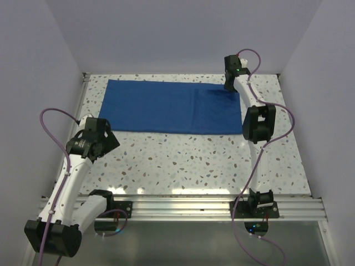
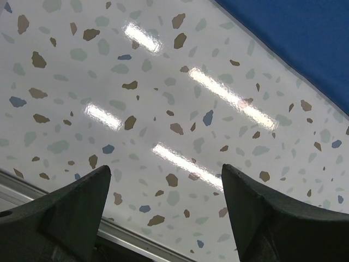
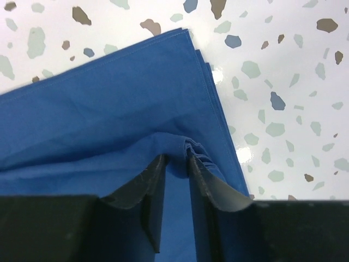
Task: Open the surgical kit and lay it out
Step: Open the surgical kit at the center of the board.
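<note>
Starting at the near edge: aluminium rail [image 1: 183,206] with both arm bases bolted on, side by side. Just beyond that, over on the left, the left gripper [image 2: 163,174] hanging low above the speckled table [image 1: 194,160]. Fingers [image 2: 71,213] spread wide, with nothing between them except bare tabletop and streaks of ceiling-light glare. Sitting near the front left corner of the cloth but apart from it, going by the wrist view, with just a slice of blue in the top right.

Moving further back: blue cloth wrap [image 1: 166,108] lying flat across the far half of the table as one long rectangle, left to right, long edges roughly parallel to the rail. Looks a shade darker over the right-hand part, with a faint fold line marking the change.

Furthest back, at the far right corner of the cloth: right gripper [image 3: 175,161], at the end of an arm stretched across the table. Fingers nearly together, pinching a small raised ridge of fabric, with tiny pleats bunched against one pad [image 3: 204,174]. Several stacked layer edges visible at the corner just past the fingertips, so folded over there, not a single sheet. Corner itself resting on the table.
</note>
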Available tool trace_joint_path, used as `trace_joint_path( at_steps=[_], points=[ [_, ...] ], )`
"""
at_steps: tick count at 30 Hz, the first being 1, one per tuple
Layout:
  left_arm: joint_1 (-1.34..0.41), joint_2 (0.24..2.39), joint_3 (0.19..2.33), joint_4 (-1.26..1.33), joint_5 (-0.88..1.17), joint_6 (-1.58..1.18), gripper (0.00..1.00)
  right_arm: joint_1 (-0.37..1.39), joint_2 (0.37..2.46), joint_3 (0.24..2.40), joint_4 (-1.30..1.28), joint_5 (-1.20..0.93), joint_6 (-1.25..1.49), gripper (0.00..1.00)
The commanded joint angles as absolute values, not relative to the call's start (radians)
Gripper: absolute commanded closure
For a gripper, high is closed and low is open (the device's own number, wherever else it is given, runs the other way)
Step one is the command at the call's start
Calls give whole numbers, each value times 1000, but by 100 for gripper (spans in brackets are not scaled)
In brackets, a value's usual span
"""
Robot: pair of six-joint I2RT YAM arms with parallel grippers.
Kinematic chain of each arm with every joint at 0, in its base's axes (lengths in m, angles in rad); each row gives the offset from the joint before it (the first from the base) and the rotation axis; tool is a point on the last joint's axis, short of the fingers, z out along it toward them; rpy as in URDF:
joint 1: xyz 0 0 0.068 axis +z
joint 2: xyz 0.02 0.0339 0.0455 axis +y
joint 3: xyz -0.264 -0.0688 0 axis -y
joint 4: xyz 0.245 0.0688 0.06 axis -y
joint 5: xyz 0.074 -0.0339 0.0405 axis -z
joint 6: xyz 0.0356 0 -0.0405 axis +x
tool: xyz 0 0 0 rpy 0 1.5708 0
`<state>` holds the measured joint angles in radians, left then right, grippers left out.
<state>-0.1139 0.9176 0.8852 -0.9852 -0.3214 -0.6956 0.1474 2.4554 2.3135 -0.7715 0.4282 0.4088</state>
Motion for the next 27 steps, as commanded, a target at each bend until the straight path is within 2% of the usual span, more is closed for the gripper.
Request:
trace_joint_path(
  at_steps=[1,2,3,4,11,14,16,22,23,25,26,27],
  points=[
    [-112,905,879,-980,-331,-698,13,129,2474,2373,-784,445,406,74],
    [-113,905,880,-983,-333,-704,13,130,2480,2378,-784,439,408,81],
    [-112,905,882,-985,-334,-704,13,127,2494,2382,-784,433,410,94],
    [-113,907,882,-986,-337,-706,13,126,2499,2387,-784,425,411,100],
    [-114,908,936,-1002,-336,-706,13,126,2458,2353,-782,367,419,100],
    [-112,913,1049,-1023,-336,-693,13,130,2349,2278,-772,299,451,100],
    [-112,919,1139,-1022,-341,-683,13,152,2269,2148,-746,186,471,100],
    [-112,942,1275,-1003,-356,-643,13,334,1746,1673,-825,104,526,100],
    [-112,939,1278,-996,-356,-631,13,363,1580,1604,-847,106,563,100],
    [-112,930,1279,-974,-357,-621,12,440,1420,1412,-952,107,618,100],
    [-112,928,1279,-968,-357,-617,12,458,1243,1357,-1004,116,693,100],
    [-112,919,1279,-962,-356,-614,12,484,1159,1248,-1100,112,731,100]
  ],
)
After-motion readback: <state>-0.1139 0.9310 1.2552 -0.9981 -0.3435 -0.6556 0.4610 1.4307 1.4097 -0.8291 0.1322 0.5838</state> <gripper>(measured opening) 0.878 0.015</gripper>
